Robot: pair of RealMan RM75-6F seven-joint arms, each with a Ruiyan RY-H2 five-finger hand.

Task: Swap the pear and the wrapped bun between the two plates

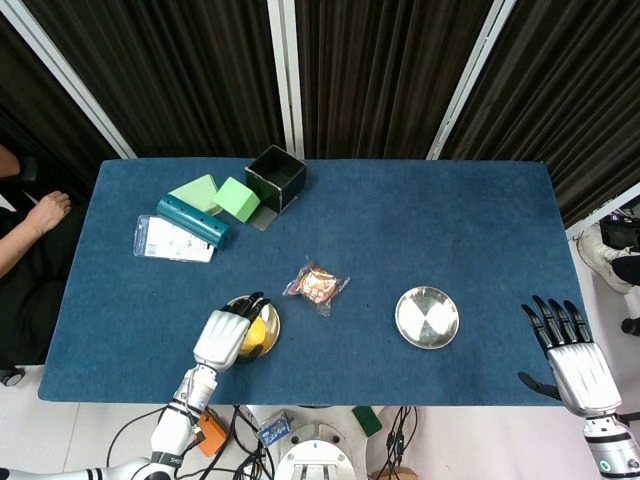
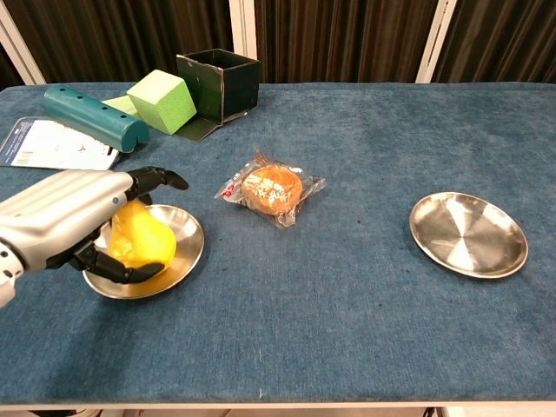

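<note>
The yellow pear (image 2: 143,239) stands on the left steel plate (image 2: 187,239) near the table's front. My left hand (image 2: 65,217) covers it from the left, fingers reaching over its top and thumb low at its front; no firm grip shows. From the head view, the left hand (image 1: 225,338) hides part of the pear (image 1: 257,335). The wrapped bun (image 2: 272,189) lies on the blue cloth between the plates, on neither. The right plate (image 2: 469,234) holds nothing. My right hand (image 1: 570,350) hovers open over the table's right front corner, fingers spread.
At the back left are a black open box (image 1: 275,177), two green blocks (image 1: 237,198), a teal bar (image 1: 192,220) and a white packet (image 1: 172,240). A person's hand (image 1: 40,210) rests past the left edge.
</note>
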